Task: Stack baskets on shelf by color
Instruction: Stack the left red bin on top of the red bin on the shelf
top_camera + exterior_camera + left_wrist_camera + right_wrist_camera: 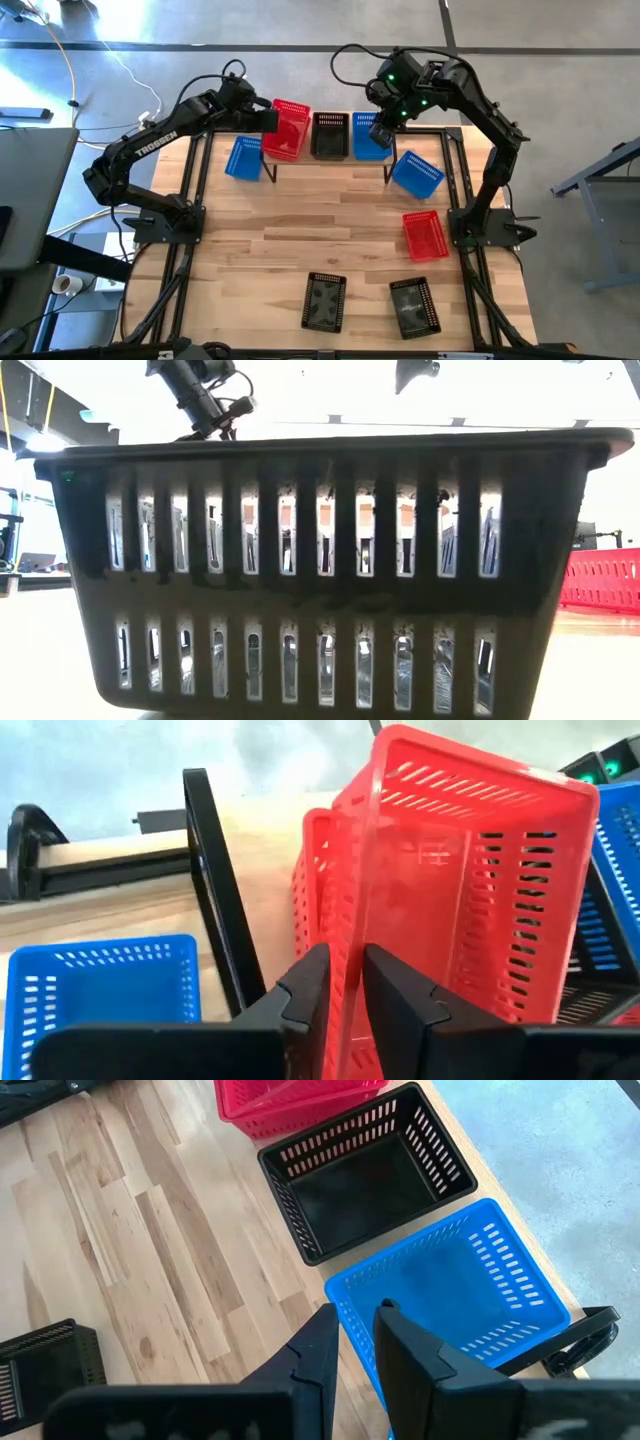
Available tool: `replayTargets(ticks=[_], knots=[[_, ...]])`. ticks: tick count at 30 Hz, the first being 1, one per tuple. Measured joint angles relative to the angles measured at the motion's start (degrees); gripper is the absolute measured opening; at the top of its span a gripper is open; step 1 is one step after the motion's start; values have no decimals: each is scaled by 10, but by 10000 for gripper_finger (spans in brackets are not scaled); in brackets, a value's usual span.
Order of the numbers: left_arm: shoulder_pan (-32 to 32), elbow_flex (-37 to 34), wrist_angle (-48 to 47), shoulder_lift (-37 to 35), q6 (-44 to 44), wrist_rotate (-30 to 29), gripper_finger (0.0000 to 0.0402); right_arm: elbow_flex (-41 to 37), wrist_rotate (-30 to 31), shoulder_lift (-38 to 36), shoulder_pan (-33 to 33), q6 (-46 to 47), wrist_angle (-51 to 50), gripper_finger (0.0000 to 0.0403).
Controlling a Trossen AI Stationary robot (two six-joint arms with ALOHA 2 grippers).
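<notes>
On the shelf (330,163) at the far side stand a red basket (290,128), a black basket (330,135) and a blue basket (366,135), from left to right. My left gripper (272,122) is shut on the red basket (450,890), which stands tipped; a second red rim (308,880) shows right beside it. My right gripper (380,132) is nearly shut above the blue basket (450,1290), which is in line with the black basket (370,1175). My left gripper (345,985) pinches a thin edge wall of the red basket (352,945) between its two fingers, one on each side. It comes slanting down from the table's left. The basket stands tipped at the shelf's left end. My right gripper (355,1330) has its fingers in the air above the blue basket, with no rim between them. The fingers slant down from above. The basket sits upright with its opening up, beside the black basket.
Loose on the table lie a blue basket (243,158) left of the shelf, a blue one (417,172) and a red one (425,235) at the right, and two black ones (324,300) (414,307) near the front. One black basket (320,560) fills the low view.
</notes>
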Motion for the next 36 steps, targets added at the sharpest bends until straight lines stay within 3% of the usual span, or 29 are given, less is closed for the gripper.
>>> replayTargets(ticks=[10, 36], knots=[[-5, 0, 0, 0, 10, -32, 53, 0, 0, 0, 0, 1, 0, 55], [-5, -1, 5, 32, 46, -36, 60, 0, 0, 0, 0, 29, 0, 55]])
